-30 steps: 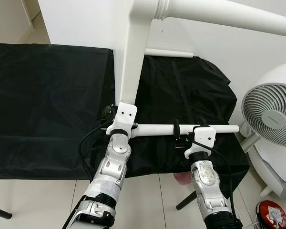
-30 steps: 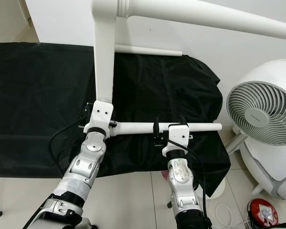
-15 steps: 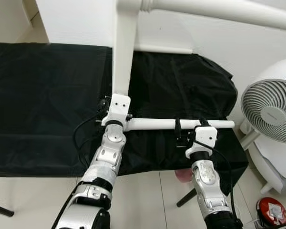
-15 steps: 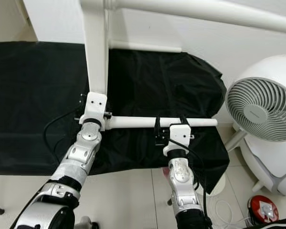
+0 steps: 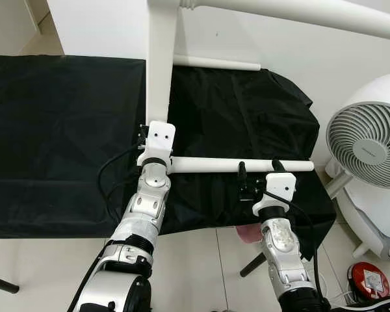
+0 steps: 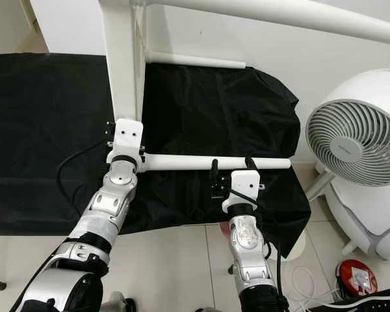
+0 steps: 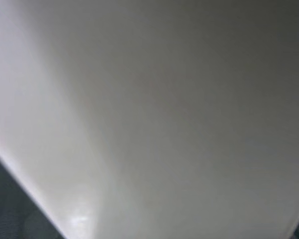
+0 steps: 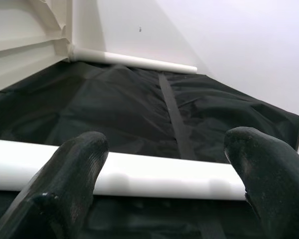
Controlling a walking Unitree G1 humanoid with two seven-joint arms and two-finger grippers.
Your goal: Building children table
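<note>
Stood over a black sheet point(image 5: 58, 130) spread over a table, with a white table frame lifted above it. Left gripper point(image 5: 152, 133) up against the lower end of the tabletop's edge point(image 5: 160, 65), hidden behind its wrist plate; could not tell how the fingers sat, the left wrist view being a blur of white surface. Right gripper point(image 8: 164, 174) at the nearer leg point(image 5: 237, 165), fingers point(image 8: 77, 164) spread wide and loose, one to each side along it, clamping nothing. That leg ran crosswise from the tabletop's edge toward a white fan point(image 5: 370, 153) at the right. Second leg point(image 5: 214, 63) farther back, close along the wall. Third leg point(image 5: 299, 14) nearest the camera. Red round thing point(image 5: 372, 285) on the tiles below the fan.
</note>
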